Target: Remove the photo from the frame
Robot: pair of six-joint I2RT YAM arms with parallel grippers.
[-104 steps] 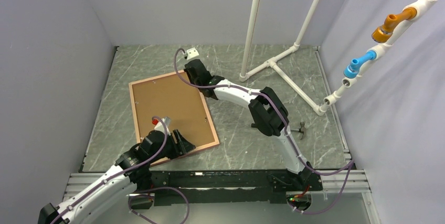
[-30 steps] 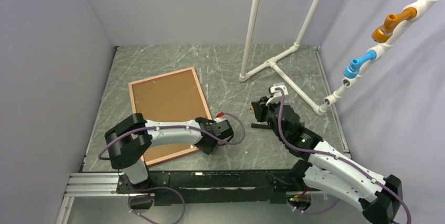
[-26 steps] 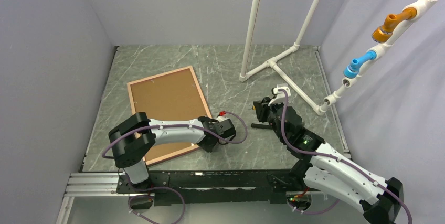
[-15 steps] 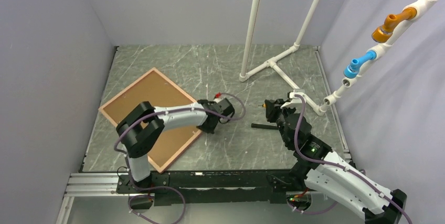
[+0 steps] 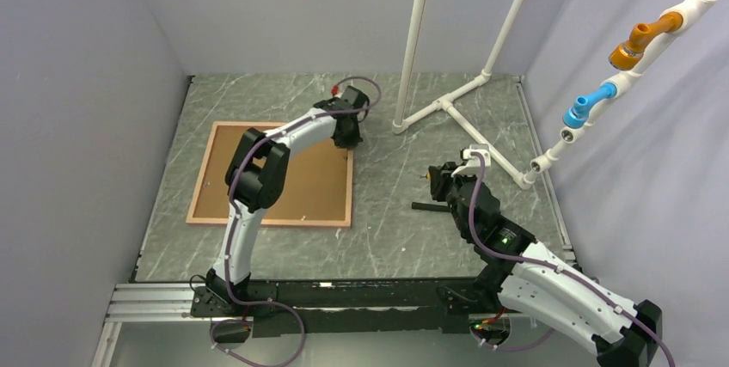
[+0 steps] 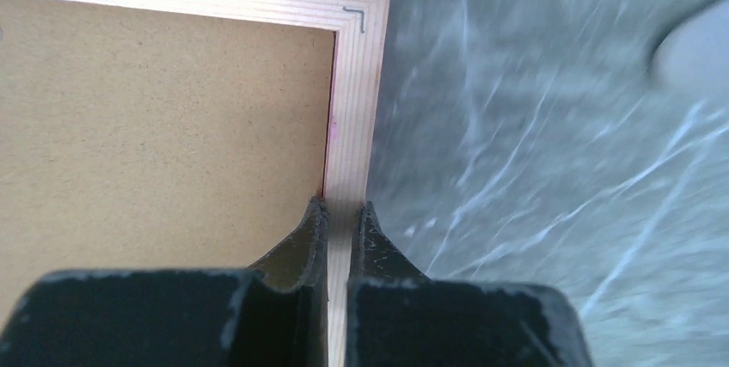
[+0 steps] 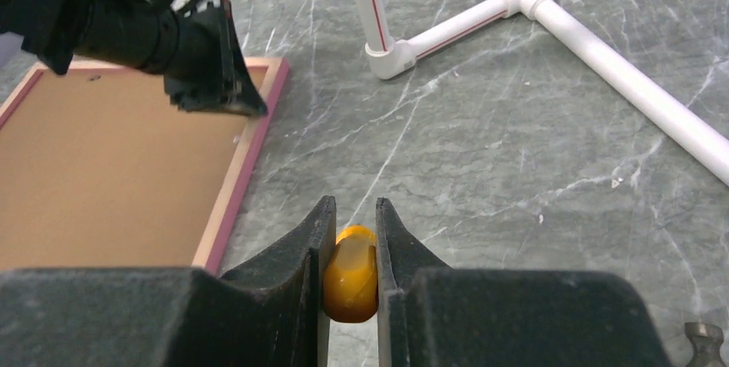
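The left end effector (image 6: 342,212) pinches the frame (image 6: 352,126) rail near its far right corner; open counter (image 6: 533,169) lies alongside. The right end effector (image 7: 351,223) grips an orange handle (image 7: 350,281).

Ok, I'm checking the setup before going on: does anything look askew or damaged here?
Nothing looks damaged. The frame lies flat, back up, backing board in place, so the photo is hidden. The left gripper is shut on one rail near a corner; the right gripper is shut on an orange handle.
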